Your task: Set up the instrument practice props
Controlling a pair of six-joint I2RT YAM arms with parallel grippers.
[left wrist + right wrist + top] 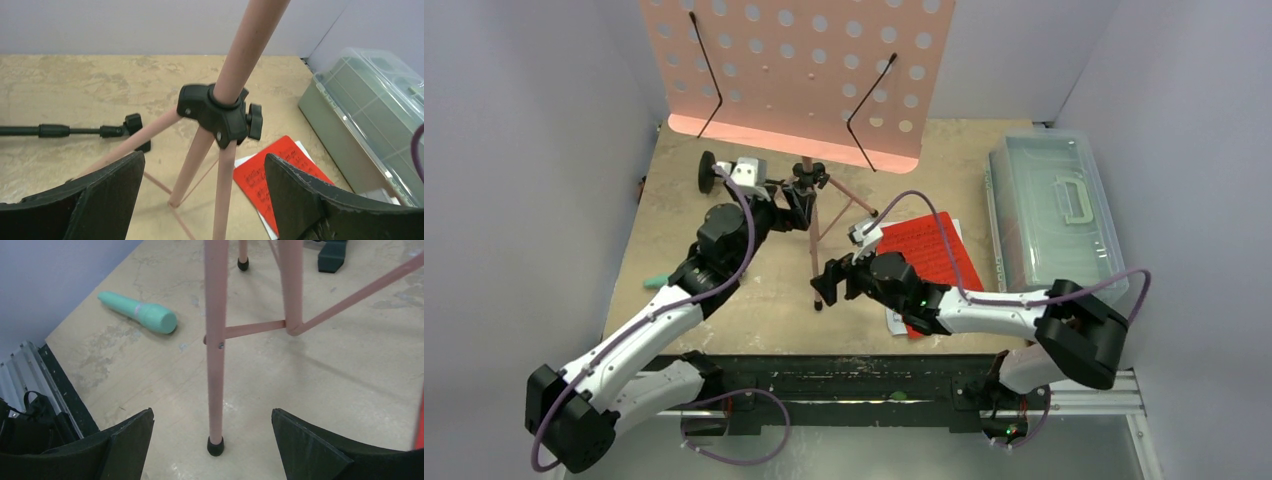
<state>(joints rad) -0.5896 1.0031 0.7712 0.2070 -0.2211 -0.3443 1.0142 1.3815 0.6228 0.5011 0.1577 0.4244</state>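
Top external: pink music stand [796, 70] upright on worktop [769, 315], middle toward far edge. L gripper [204, 157] released, jaws wide round its hub; R gripper [212, 412] released, straddling a leg w/o touching.

In the top view the upper edge cuts the perforated desk of the pink music stand [794, 70], and this desk hides the top of its own pole. Of the teal tube [656, 283] only a small tip shows; the left arm [649, 320] covers the rest. The right arm [994, 305] lies over the near part of the red and white sheet-music pages [921, 252], whose print is too small to read. In the left wrist view the left edge cuts the small black stand [50, 131]. The contents of the clear box [1049, 215] look blurred.
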